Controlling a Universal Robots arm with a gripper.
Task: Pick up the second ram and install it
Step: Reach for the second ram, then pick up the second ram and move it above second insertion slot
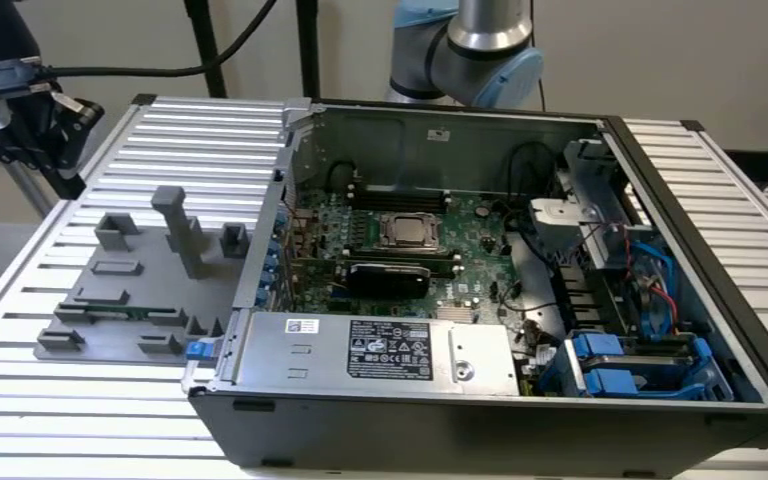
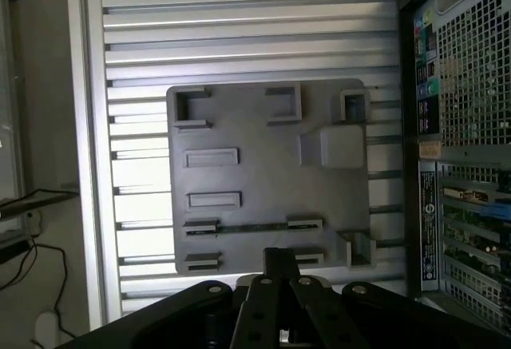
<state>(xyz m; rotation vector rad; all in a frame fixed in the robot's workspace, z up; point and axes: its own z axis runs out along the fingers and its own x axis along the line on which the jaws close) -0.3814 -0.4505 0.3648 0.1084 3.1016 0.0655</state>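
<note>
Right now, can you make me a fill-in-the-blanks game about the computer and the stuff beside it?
1. The second ram lies in the grey ___.
2. It rests on the exterior view's ___ of the computer case.
3. The silver processor sits on the green ___.
Missing words: tray; left; motherboard.

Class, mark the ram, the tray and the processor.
ram (image 2: pixel 251 227): wrist view, middle of its upper edge.
tray (image 1: pixel 157 290): exterior view, bare floor.
processor (image 1: pixel 411 232): exterior view, centre of silver lid.
</note>
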